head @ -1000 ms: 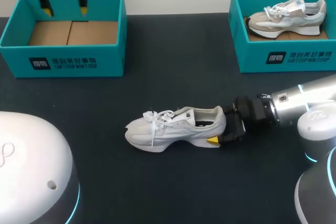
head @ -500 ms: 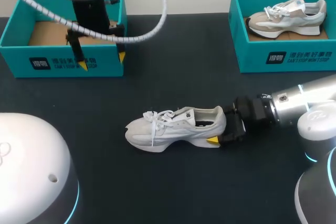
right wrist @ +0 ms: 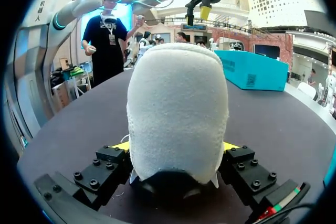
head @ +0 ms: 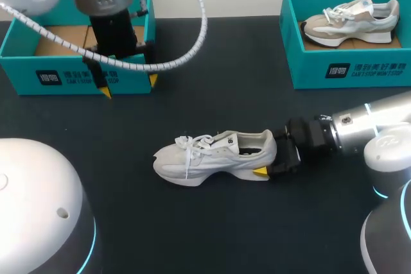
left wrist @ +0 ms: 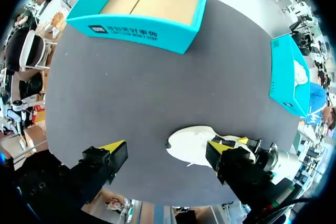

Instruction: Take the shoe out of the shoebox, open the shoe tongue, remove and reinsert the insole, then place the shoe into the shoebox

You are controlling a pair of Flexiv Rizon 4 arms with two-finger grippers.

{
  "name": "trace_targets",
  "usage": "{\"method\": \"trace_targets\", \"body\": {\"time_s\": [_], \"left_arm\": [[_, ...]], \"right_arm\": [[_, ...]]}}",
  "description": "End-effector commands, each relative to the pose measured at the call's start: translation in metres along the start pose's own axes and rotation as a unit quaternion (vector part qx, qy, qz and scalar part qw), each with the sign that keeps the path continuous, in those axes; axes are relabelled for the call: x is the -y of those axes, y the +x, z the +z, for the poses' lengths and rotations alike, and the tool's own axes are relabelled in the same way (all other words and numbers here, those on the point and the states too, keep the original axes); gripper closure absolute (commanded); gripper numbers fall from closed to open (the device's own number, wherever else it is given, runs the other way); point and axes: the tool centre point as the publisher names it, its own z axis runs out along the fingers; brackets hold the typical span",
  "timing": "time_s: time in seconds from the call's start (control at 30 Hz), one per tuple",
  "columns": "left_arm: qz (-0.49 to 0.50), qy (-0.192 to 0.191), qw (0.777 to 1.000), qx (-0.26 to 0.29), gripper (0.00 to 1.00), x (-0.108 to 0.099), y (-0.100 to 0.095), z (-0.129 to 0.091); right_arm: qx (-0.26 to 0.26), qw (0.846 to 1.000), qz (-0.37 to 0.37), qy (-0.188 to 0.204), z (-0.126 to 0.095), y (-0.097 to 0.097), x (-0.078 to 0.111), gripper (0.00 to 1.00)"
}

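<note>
A white shoe (head: 212, 155) lies on its sole mid-table, toe to the left. My right gripper (head: 268, 153) is shut on its heel (right wrist: 178, 114), with one yellow-tipped finger on each side (right wrist: 177, 145). My left gripper (head: 128, 86) hangs open and empty in front of the empty teal shoebox (head: 77, 75), up and to the left of the shoe. In the left wrist view the shoe (left wrist: 197, 148) lies below my open left gripper (left wrist: 165, 145), close to one finger, and the empty shoebox (left wrist: 131, 24) is farther ahead.
A second teal shoebox (head: 359, 68) at the back right holds a beige and white shoe (head: 350, 20). The left arm's white hose (head: 192, 24) loops over the table beside the left box. A white robot base (head: 38, 203) fills the front left corner.
My left arm came forward from over the left box's back edge to its front wall, gripper still open. The right gripper and the shoe have not moved.
</note>
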Motion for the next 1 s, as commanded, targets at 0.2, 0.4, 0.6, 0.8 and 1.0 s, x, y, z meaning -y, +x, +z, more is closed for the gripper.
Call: {"method": "trace_targets", "body": {"time_s": [0.2, 0.4, 0.6, 0.8, 1.0], "left_arm": [[-0.009, -0.009, 1.000, -0.005, 0.00, -0.057, 0.040, 0.032], [-0.039, -0.017, 0.999, 0.005, 0.00, -0.084, 0.066, 0.046], [-0.009, -0.019, 1.000, 0.018, 0.00, -0.107, 0.095, 0.060], [0.044, -0.019, 0.999, 0.024, 0.00, -0.114, 0.124, 0.074], [0.077, -0.009, 0.996, 0.036, 0.00, -0.113, 0.149, 0.083]], "right_arm": [[0.000, 1.000, 0.001, 0.002, 0.003, -0.001, 0.004, 1.00], [0.000, 1.000, 0.001, 0.002, 0.003, -0.001, 0.004, 1.00], [0.000, 1.000, 0.001, 0.002, 0.003, -0.001, 0.004, 1.00], [0.000, 1.000, 0.001, 0.002, 0.003, -0.001, 0.004, 1.00], [0.000, 1.000, 0.001, 0.002, 0.003, -0.001, 0.004, 1.00]]}}
